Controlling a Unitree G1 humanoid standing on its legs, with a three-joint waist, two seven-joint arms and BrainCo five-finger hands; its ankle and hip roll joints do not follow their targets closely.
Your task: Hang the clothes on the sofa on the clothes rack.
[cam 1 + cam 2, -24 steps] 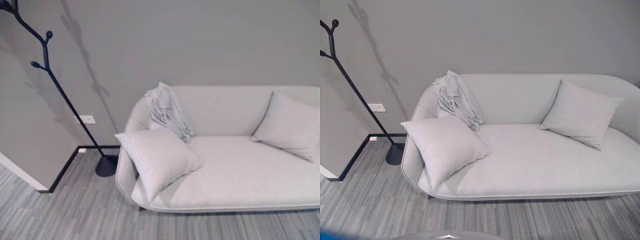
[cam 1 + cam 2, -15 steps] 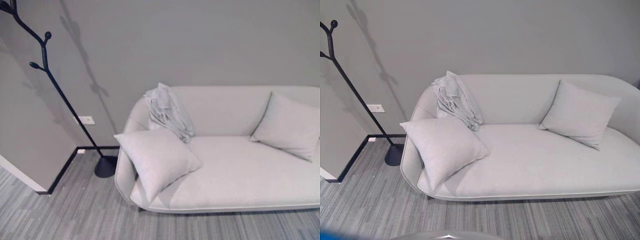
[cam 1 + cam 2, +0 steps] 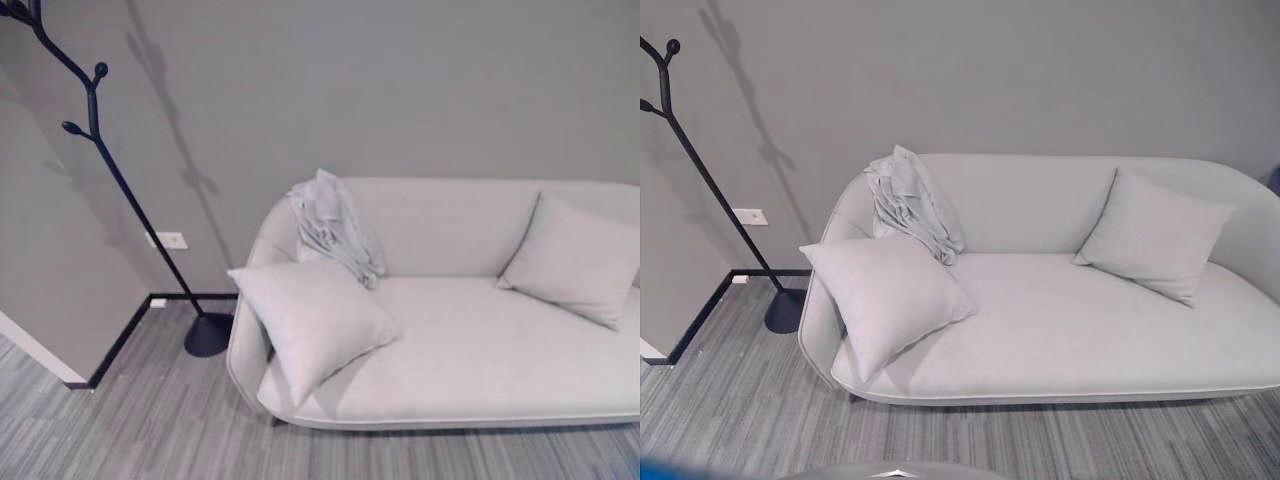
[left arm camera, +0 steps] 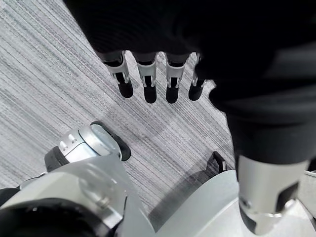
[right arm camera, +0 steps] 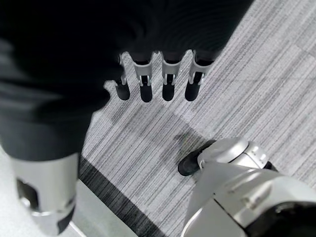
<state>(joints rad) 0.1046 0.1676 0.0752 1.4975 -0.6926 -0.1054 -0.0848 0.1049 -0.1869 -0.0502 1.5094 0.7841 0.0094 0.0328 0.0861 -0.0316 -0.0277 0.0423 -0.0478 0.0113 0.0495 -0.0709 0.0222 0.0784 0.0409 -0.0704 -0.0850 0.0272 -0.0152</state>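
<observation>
Nothing of the task looks done yet: the crumpled pale grey garment (image 3: 335, 225) lies draped over the backrest at the left end of the light grey fabric sofa (image 3: 470, 350), its folds hanging down to the seat just behind the square light grey cushion (image 3: 310, 320) that leans against the sofa's left arm. A second light grey cushion (image 3: 572, 258) rests at the other end, well apart from the garment. The black branch-shaped metal clothes rack (image 3: 95, 150) stands on the striped grey carpet floor (image 3: 150, 430) just beside the sofa's left end, its pegs bare. The left hand (image 4: 148, 81) hangs over the carpet with its fingers straight and relaxed, holding nothing; the right hand (image 5: 158, 81) is likewise slack and empty above the carpet. By my reading, every step is left: approaching the sofa, reaching for the garment, lifting it clear of the cushion, carrying it to the rack and hooking it over a peg
</observation>
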